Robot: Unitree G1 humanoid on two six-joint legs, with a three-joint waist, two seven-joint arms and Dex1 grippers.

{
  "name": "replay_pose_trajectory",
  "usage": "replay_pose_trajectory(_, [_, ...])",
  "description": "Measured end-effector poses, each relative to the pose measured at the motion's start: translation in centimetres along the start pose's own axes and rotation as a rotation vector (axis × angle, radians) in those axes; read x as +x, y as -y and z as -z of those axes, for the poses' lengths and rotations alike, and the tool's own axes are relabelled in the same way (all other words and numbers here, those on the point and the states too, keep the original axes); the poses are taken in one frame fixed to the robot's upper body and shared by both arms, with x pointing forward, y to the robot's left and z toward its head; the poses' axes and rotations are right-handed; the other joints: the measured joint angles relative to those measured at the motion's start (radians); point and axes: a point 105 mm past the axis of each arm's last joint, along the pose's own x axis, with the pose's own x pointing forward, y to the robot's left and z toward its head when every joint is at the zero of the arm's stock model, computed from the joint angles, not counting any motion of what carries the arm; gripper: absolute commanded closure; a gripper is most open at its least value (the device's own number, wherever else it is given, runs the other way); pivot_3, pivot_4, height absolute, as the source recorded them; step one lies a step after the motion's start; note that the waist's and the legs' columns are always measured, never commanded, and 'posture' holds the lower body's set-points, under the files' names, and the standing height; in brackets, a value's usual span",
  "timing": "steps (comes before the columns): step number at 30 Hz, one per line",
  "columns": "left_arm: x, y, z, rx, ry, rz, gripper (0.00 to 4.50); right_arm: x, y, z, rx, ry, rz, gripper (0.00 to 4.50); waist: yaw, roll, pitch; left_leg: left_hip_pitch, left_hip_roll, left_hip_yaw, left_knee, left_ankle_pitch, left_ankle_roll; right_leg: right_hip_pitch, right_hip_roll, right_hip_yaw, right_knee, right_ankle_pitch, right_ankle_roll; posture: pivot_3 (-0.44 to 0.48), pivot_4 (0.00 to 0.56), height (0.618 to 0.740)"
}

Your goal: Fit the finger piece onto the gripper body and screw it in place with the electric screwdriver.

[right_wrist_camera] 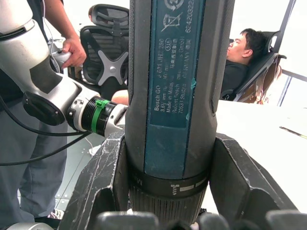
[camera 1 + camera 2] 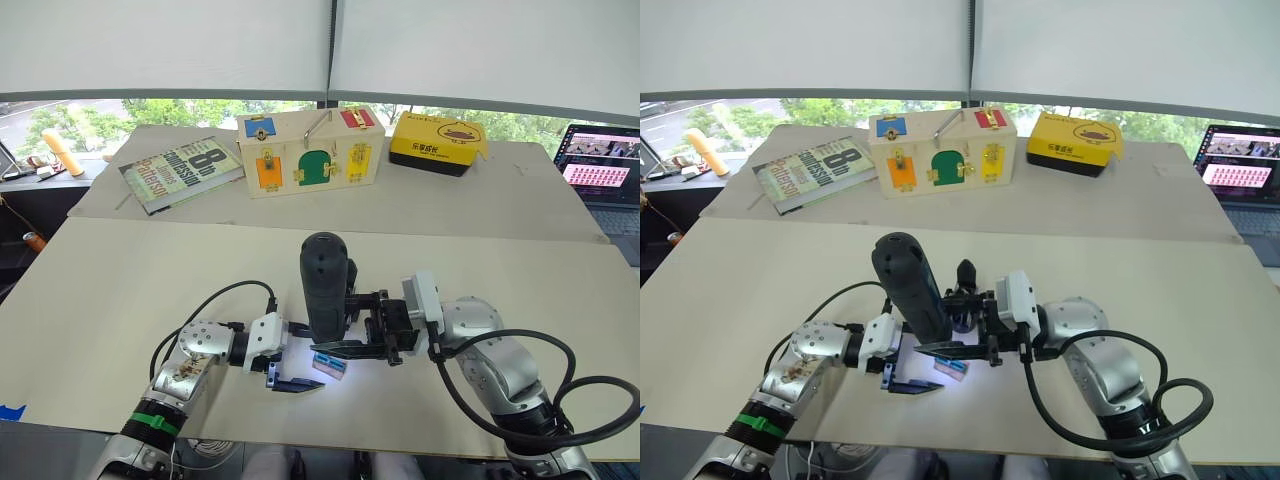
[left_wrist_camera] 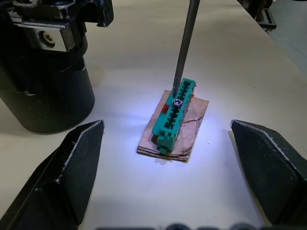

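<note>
- Pale table (image 2: pixel 120 300); a book (image 2: pixel 180 170) cover shows a big "8".
- Right gripper (image 1: pixel 165 184) clamps the electric screwdriver (image 2: pixel 325 285), labelled "Bosch GO".
- Left gripper (image 3: pixel 168 167) spread beside the green block (image 3: pixel 173 115).

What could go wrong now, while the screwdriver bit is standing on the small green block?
1. The electric screwdriver is held upright in the right gripper, and its thin bit rests at a screw on the green block; a small tilt might let the bit slip off.
2. The open left gripper does not touch the block, so it may turn or slide on its brown pad.
3. The gripper body stands close by and could be knocked.
</note>
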Motion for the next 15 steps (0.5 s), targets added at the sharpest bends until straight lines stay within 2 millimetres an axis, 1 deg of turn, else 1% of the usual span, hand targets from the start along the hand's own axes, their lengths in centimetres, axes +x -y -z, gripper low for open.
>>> replay_pose_trajectory(15, [0.01, -0.03, 0.03, -0.001, 0.001, -0.003, 0.04, -0.07, 0.11, 0.3, 0.018, -0.006, 0.005, 2.59, 0.0, 0.0, 0.0, 0.0, 0.0, 0.0, 0.0, 0.0, 0.0, 0.0, 0.0, 0.0, 0.0, 0.0, 0.0, 0.0, 0.15, 0.74])
